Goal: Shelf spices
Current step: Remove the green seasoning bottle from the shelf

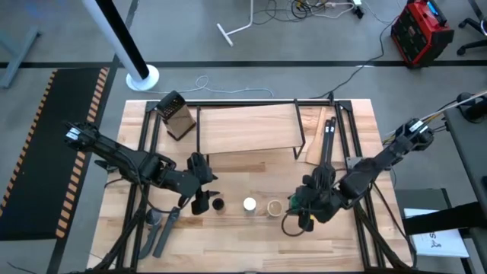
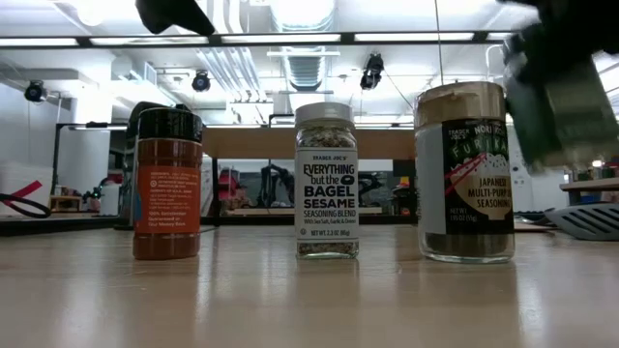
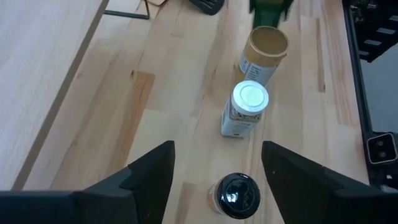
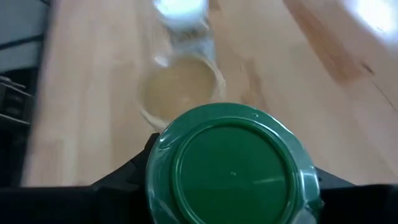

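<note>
From above, your right gripper [image 1: 301, 204] holds the green jar [image 1: 293, 203] beside the tan-topped jar [image 1: 273, 206]; the shelf [image 1: 247, 129] sits behind the row. Your left gripper [image 1: 199, 199] is by the black-topped jar [image 1: 218, 204].

Down low, 3 jars stand; the green one looks lifted, though it's blurry.

Your left wrist shows fingers wide apart, holding nothing. Your right wrist shows fingers tight on the green lid.

Next, set it down on the table.
</note>
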Robot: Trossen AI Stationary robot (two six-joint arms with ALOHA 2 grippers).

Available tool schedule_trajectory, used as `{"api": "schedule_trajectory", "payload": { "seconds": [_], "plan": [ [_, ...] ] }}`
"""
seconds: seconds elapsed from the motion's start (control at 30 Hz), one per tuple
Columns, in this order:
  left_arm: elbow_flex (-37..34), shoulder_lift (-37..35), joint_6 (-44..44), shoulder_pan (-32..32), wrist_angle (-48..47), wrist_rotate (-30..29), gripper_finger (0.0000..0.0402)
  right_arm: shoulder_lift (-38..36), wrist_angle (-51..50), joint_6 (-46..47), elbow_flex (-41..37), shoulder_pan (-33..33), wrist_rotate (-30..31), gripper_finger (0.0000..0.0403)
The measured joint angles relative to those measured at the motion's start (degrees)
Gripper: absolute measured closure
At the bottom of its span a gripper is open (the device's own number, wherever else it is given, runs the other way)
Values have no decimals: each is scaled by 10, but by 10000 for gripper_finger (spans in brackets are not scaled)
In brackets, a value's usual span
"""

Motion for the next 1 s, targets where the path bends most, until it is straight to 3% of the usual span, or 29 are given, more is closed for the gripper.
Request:
{"api": "schedule_trajectory", "payload": {
  "seconds": [0.3,0.57,0.8,1.0],
  "plan": [
    [-2,0,-6,-5,-2,6,169,25,3,58,-61,31,34,225],
    [-3,0,-10,-8,0,7,177,19,82,111,-122,41,44,222],
    [-3,0,-6,-8,0,9,175,17,68,121,-121,42,34,117],
    [-3,0,-10,-8,0,10,170,15,65,119,-115,42,29,95]
  ]
}}
